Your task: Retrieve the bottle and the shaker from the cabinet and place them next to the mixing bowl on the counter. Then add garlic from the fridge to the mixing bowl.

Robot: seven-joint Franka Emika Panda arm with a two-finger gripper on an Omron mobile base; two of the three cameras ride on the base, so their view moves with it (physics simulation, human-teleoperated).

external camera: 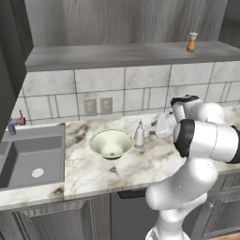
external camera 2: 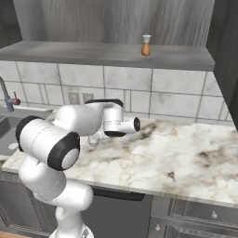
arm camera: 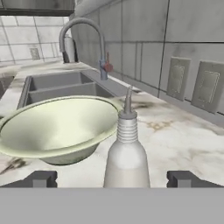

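Left base view: bottle [external camera: 139,134] stands upright on the counter [external camera: 154,164], just right of the bowl [external camera: 111,143], near it but whether they touch I cannot tell. Gripper [external camera: 154,129] sits level with the bottle, just to its right, pointing toward it. Shaker [external camera: 191,42] is on the cabinet shelf [external camera: 117,55], upright, well above and right of the gripper.

Right base view: shaker [external camera 2: 146,45] stands alone on the shelf [external camera 2: 107,53], above the arm. The counter [external camera 2: 186,153] to the right is bare marble; sink [external camera 2: 7,130] at far left.

Hand view: bottle [arm camera: 126,151] stands centred between the two fingertips [arm camera: 41,178], long axis vertical, nozzle up. Jaws stand wide apart, clear of it on both sides. Bowl [arm camera: 57,127] lies just left of the bottle; faucet [arm camera: 83,41] behind.

Judgement: bottle is placed; next move is a straight back-off, then up to the shaker.
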